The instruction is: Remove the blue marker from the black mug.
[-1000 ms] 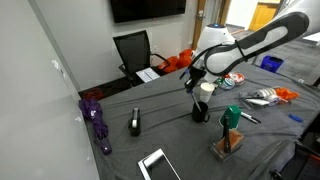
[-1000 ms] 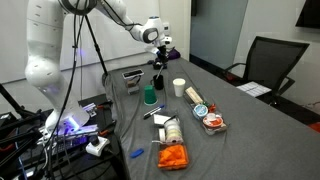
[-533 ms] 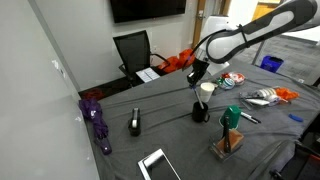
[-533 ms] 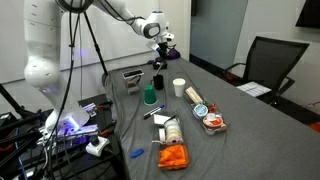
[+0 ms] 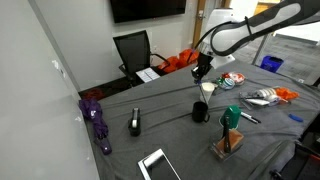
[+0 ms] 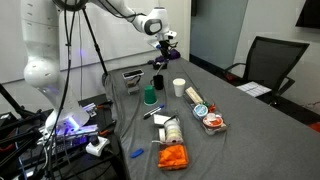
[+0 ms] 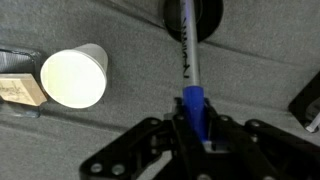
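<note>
My gripper is shut on the blue marker, gripping it at its blue cap. The marker's pale body points away from me toward the black mug, and its far end lies over the mug's opening. In both exterior views the gripper hangs well above the black mug, which stands upright on the grey table. I cannot tell whether the marker's tip is still inside the mug.
A white cup stands close beside the black mug, and a green mug is near it. A wooden box, a black stapler-like object, snack packs and an office chair are around.
The gripper has risen up and sideways from the black mug with the marker in it. The mug and the cups have not moved.
</note>
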You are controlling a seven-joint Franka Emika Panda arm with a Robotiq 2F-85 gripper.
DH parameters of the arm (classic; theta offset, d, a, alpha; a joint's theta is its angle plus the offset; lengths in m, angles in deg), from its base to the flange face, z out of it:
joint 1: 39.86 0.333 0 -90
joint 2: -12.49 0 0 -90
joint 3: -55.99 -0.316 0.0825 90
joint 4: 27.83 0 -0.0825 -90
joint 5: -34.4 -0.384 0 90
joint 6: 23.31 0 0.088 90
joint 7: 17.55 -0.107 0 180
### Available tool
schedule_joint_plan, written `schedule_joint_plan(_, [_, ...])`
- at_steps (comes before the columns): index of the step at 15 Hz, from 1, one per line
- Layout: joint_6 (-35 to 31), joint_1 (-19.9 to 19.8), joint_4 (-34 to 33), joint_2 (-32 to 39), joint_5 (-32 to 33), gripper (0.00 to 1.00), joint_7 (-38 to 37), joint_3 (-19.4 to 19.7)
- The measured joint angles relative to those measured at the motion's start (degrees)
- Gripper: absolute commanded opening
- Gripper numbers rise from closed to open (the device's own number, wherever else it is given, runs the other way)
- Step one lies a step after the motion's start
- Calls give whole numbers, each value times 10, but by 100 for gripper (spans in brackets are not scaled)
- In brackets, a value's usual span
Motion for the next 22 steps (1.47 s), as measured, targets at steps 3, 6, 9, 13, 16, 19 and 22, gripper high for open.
schedule_joint_plan(3, [25,1,1,-11,48,5,-32,11])
schedule_joint_plan(6, [44,3,6,-20,99,5,-46,19])
schedule_joint_plan(9, [51,2,10,-25,129,19,-51,23])
schedule_joint_plan(13, [51,3,9,-25,129,19,-51,23])
schedule_joint_plan(16, [51,3,9,-25,129,5,-51,23])
schedule_joint_plan(19, [50,2,9,-25,129,5,-51,23])
schedule_joint_plan(22, [48,-7,10,-25,126,5,-51,28])
